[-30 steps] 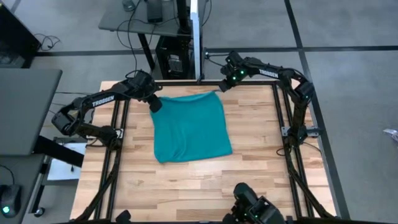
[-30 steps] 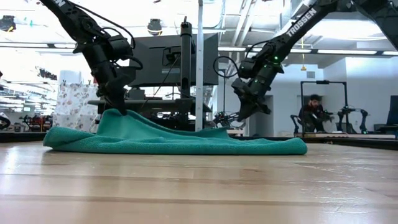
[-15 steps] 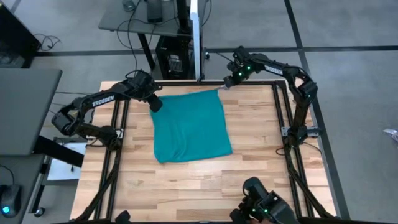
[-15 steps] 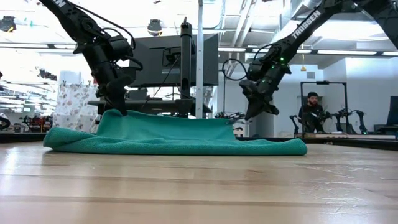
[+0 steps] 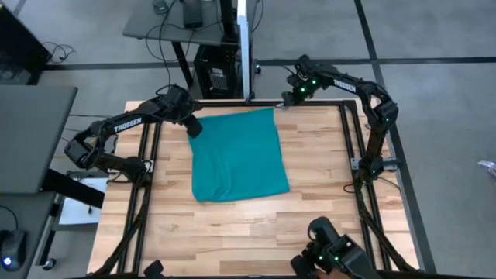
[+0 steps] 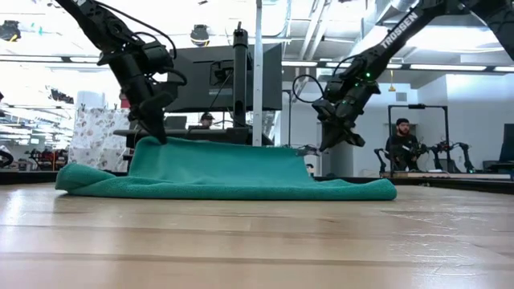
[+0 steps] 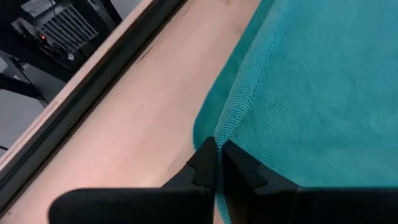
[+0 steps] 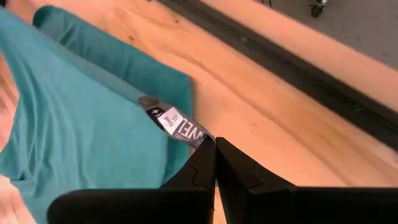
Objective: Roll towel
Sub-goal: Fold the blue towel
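Wooden counter (image 5: 232,225) across the frame's middle in the high view. Teal towel (image 5: 236,155) spread at centre, far edge lifted off the wood. Left pincer (image 5: 194,129) clamped on the upper-left corner; right pincer (image 5: 284,103) clamped on the white label (image 8: 180,127) at the upper-right corner.

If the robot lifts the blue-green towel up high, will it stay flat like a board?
Probably not. The towel already hangs from the left gripper and right gripper pinching its far corners, so it looks floppy. Its near edge lies rumpled on the table, suggesting soft cloth.
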